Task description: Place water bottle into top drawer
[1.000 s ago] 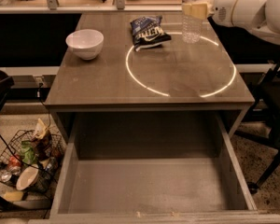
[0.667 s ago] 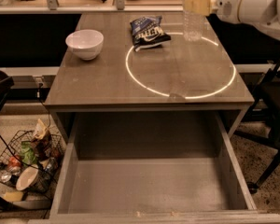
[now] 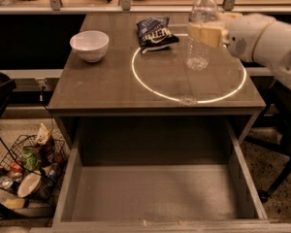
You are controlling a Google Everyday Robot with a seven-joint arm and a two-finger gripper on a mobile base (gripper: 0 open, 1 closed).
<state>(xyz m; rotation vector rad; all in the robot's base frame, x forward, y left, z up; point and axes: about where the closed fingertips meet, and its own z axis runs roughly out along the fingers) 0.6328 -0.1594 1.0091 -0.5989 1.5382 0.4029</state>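
The water bottle [image 3: 201, 30] is clear ribbed plastic with a white cap. It hangs upright above the right part of the grey table [image 3: 111, 89], over the ring of light. My gripper [image 3: 205, 34] reaches in from the right on a white arm and is shut on the bottle's middle with its tan fingers [image 3: 209, 35]. The top drawer [image 3: 155, 193] is pulled wide open below the table's front edge. Its flat grey bottom holds nothing.
A white bowl [image 3: 89, 45] stands at the table's back left. A dark chip bag [image 3: 155, 32] lies at the back centre. A wire basket of rubbish [image 3: 26, 171] sits on the floor at the left. A chair leg [image 3: 279, 178] stands at the right.
The gripper has carried the held bottle forward, toward the table's middle. The drawer, bowl and bag have not moved.
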